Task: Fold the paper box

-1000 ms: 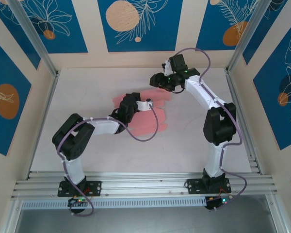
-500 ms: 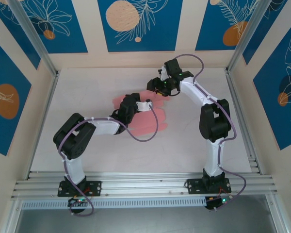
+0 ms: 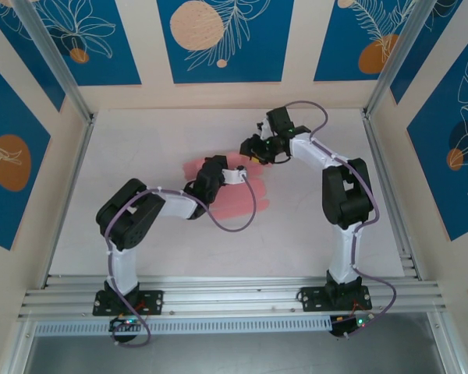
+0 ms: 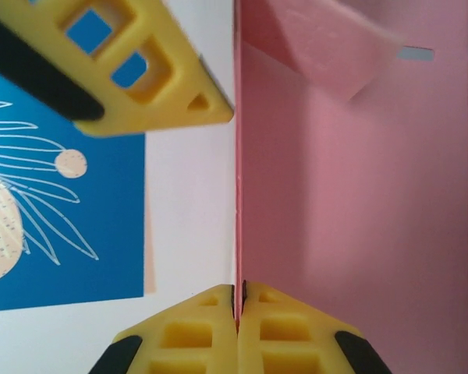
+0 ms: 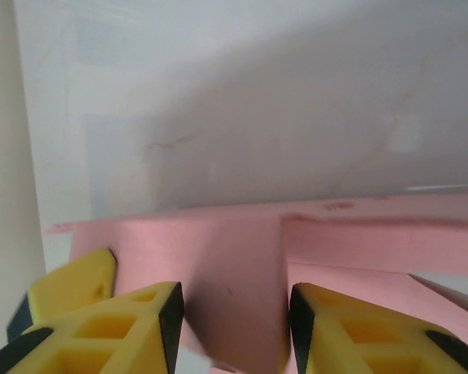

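Paper box (image 3: 232, 201): salmon-pink card sheet, mid-table (image 3: 140, 140), unmarked faces. Left pincer (image 4: 235, 308): clamped on one raised card edge. Right pincer (image 5: 232, 308): fingers apart, astride a far-side flap.

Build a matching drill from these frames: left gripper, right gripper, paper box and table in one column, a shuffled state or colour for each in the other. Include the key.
Column one
1. left gripper
2. right gripper
3. paper box
4. table

Column two
A. jaws apart, a pink flap between them
B. pale, nearly white surface under the card
C. shut on a thin card edge
D. salmon pink

Pairs: 1-C, 2-A, 3-D, 4-B
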